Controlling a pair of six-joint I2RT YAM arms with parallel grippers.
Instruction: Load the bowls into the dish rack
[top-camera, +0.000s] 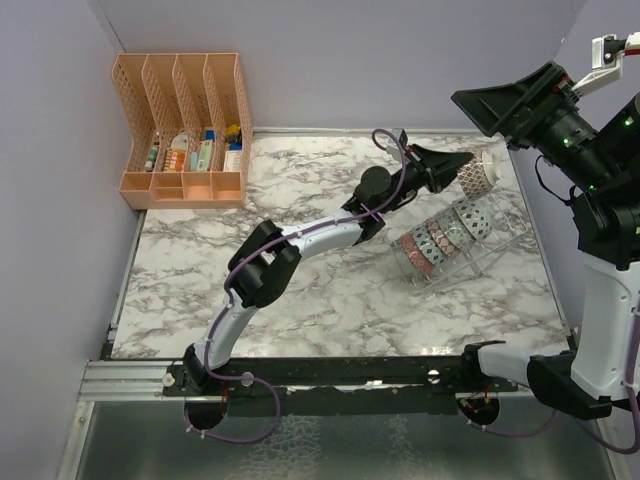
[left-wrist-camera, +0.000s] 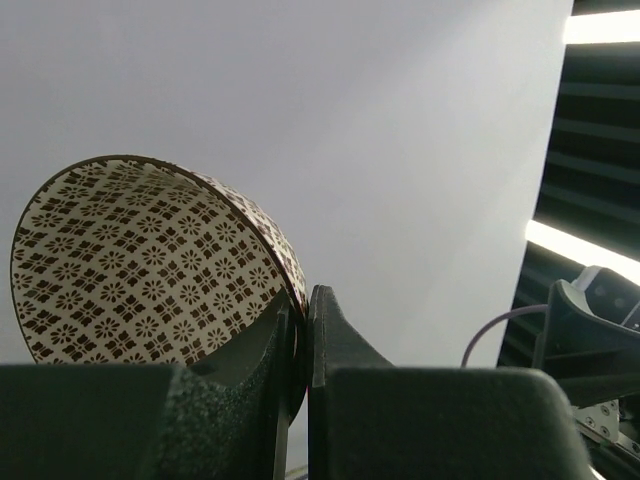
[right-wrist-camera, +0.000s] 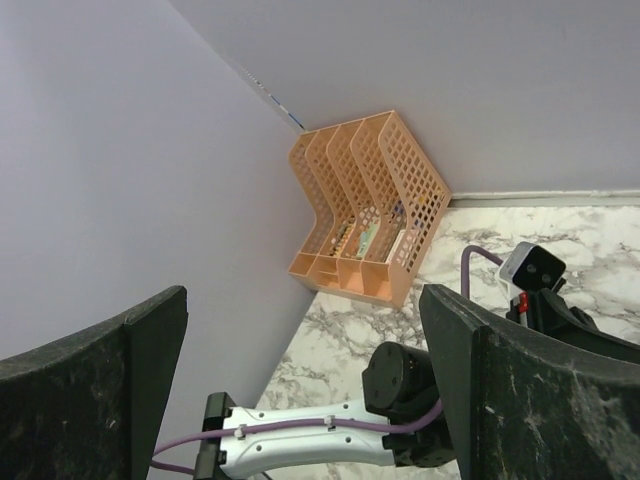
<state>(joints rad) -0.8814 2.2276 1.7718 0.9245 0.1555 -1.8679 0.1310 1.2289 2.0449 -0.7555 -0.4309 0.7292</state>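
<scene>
Right gripper (right-wrist-camera: 303, 297) released; left gripper (left-wrist-camera: 303, 305) grasping one bowl (left-wrist-camera: 140, 265); four bowls (top-camera: 437, 235) in dish rack (top-camera: 482, 262).

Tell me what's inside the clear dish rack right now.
Several patterned bowls stand on edge in the dish rack. The left fingers, gripping another bowl, partly cover its far end, hiding any there.

The top external camera looks down from above and behind the arm bases (top-camera: 200, 382) onto the whole white-and-grey marbled bench (top-camera: 330, 290). The left wrist camera sits very near a brown-and-white patterned round bowl (left-wrist-camera: 130, 270), facing a blank wall (left-wrist-camera: 400, 150). The right wrist camera, raised at 2 o'clock, faces 10 o'clock, sharing the orange slotted plastic organizer (right-wrist-camera: 365, 210) with the top view.
</scene>
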